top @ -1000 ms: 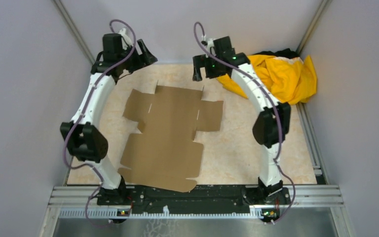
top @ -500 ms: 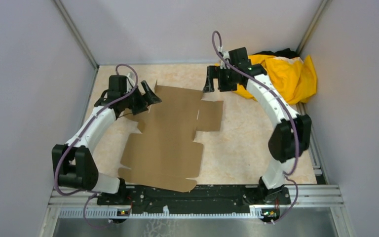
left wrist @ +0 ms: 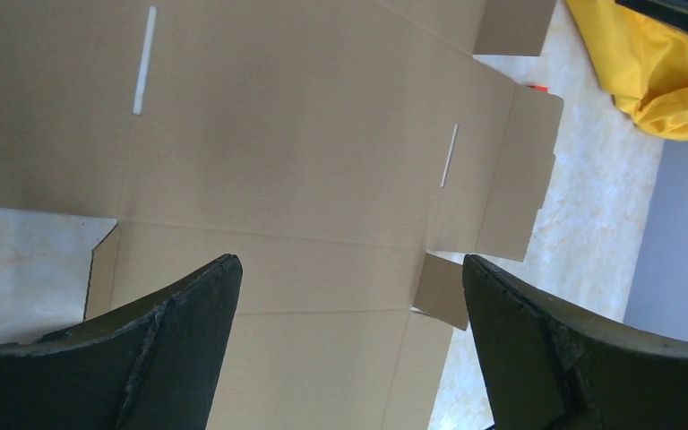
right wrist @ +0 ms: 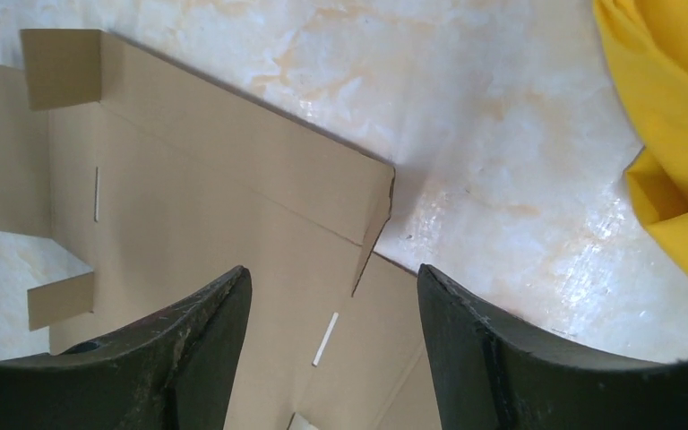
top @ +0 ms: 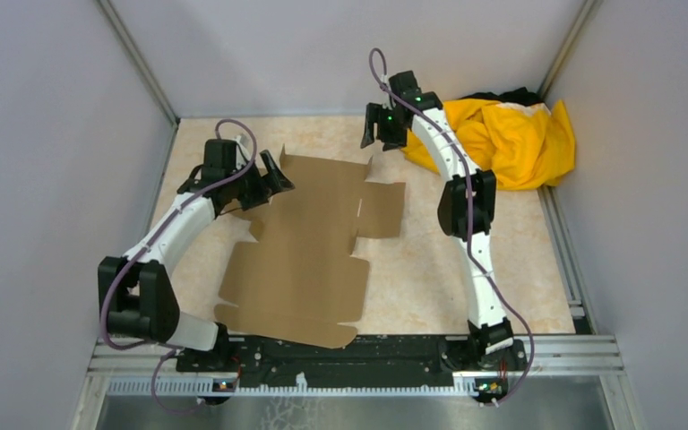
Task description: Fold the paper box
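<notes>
**Ana:** Where is the paper box point(top: 309, 242) in relation to the pincers?

**Ben:** It lies flat and unfolded on the marbled table point(top: 412, 269). Its left side flap's crease is right under the left pincer point(top: 264, 175), whose jaws are spread wide with nothing between them. The right pincer point(top: 378, 134) hovers above the far-right corner, jaws apart and empty.

**Ana:** How should the fold begin?

**Ben:** I'd come in low at a crease. One pincer should pin the panel beneath it while the other lifts a side flap, or the sheet will likely slide. The yellow garment point(top: 511, 134) sits just outside the right pincer, so keep clear of it.

**Ana:** Do the views differ?

**Ben:** Yes. The right wrist view shows a corner tab point(right wrist: 374, 219) standing up below that pincer, which barely reads from overhead. The left wrist view catches a red speck point(left wrist: 537, 88) ahead of its pincer, just past the sheet's edge. Only the overhead view gives the whole outline.
</notes>
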You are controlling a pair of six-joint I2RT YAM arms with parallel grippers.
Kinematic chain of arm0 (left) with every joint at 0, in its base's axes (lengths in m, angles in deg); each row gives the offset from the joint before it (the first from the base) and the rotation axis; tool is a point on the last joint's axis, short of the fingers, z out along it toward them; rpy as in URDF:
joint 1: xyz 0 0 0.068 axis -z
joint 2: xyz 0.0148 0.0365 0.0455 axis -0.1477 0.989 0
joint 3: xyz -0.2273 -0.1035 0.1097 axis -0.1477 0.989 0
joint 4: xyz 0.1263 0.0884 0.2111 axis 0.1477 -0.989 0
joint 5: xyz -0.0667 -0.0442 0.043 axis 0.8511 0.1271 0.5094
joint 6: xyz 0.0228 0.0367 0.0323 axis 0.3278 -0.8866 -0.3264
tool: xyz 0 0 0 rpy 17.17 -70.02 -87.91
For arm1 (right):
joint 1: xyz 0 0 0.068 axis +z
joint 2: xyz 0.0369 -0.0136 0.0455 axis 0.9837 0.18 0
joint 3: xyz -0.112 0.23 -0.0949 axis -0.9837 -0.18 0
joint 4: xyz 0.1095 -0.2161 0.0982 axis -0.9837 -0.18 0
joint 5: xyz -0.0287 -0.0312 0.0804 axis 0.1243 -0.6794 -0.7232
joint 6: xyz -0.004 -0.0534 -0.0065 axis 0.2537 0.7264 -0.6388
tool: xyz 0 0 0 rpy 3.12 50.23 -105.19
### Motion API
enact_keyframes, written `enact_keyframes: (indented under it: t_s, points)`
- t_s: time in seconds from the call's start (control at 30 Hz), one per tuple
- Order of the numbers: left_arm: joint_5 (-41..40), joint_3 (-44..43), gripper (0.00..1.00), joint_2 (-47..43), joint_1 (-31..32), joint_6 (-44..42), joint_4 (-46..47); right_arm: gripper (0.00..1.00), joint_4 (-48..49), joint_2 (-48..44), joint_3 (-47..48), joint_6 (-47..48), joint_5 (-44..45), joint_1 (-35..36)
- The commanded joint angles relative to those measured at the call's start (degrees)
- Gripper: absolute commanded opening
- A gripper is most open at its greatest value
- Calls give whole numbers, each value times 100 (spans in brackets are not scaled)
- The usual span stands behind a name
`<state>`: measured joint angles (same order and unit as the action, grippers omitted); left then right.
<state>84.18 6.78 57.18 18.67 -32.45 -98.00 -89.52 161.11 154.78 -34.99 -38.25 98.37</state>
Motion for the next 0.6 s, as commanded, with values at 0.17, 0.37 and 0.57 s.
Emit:
enact_keyframes:
  t_s: [0.17,0.37,0.57]
  points:
    - [-174,-231,98,366,46,-312,1,67,-35,144,-309,-204,183,137]
    - [-116,-211,98,462,46,-330,54,61,16,206,-395,-241,341,204]
    - [-30,-200,98,468,46,-347,99,51,223,262,-511,-417,439,241]
